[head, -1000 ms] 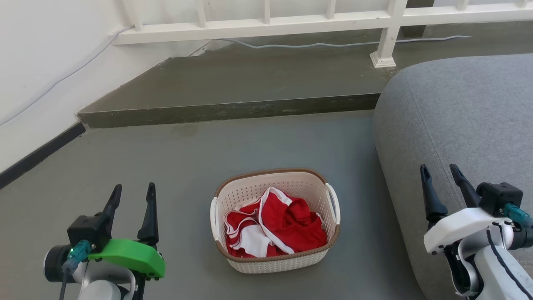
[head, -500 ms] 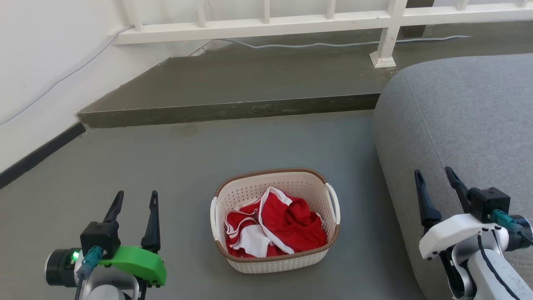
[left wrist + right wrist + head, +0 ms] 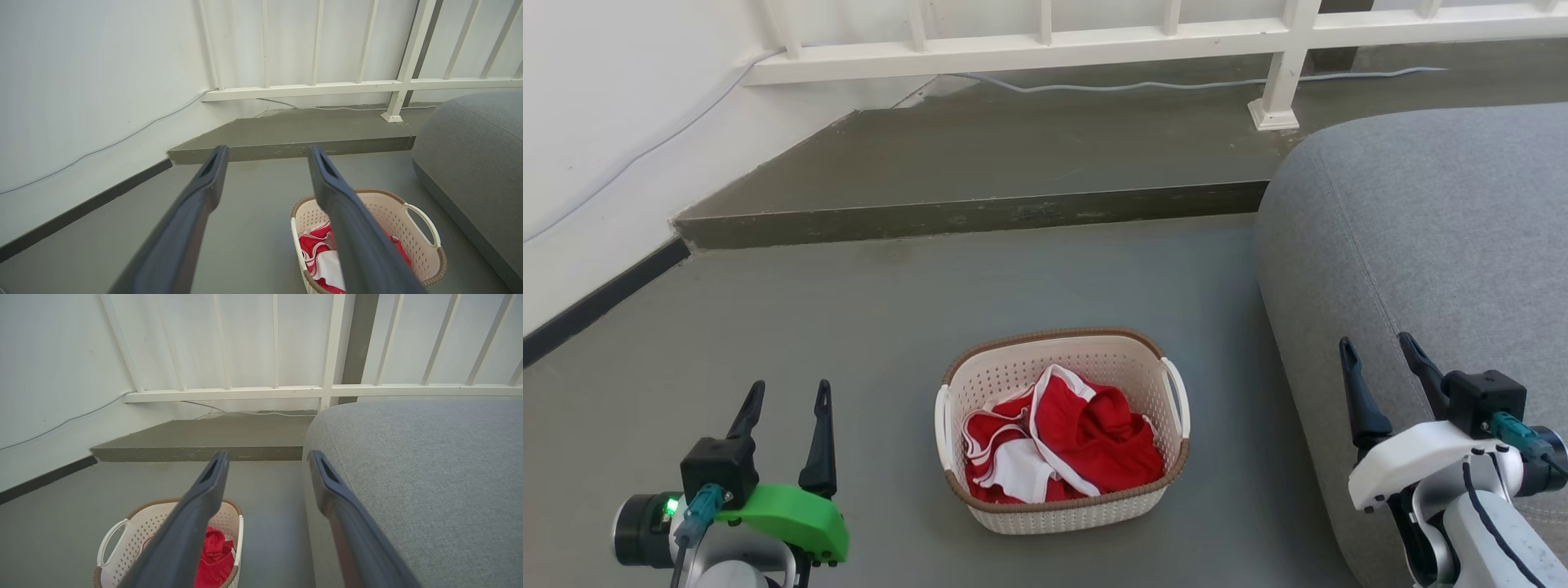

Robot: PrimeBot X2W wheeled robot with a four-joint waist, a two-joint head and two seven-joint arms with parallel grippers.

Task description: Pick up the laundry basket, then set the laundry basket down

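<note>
The laundry basket (image 3: 1086,359), cream perforated plastic with a brown rim and white side handles, stands on the grey floor in the head view, holding red and white clothes (image 3: 1062,445). My left gripper (image 3: 788,396) is open at the lower left, well apart from the basket. Open too, my right gripper (image 3: 1376,347) hovers at the lower right over the sofa's edge. The left wrist view has the laundry basket (image 3: 412,228) low and right of the left gripper (image 3: 267,153). In the right wrist view the laundry basket (image 3: 130,539) lies at the lower left, below the right gripper (image 3: 267,457).
A grey sofa (image 3: 1437,245) fills the right side, close to the basket. A raised concrete step (image 3: 980,216) runs behind, with a white railing (image 3: 1282,73) and a cable (image 3: 1176,86) on it. A white wall (image 3: 596,147) with a dark skirting bounds the left.
Over the last second both grippers dropped lower in the head view; the left one sank most. The basket stayed where it was.
</note>
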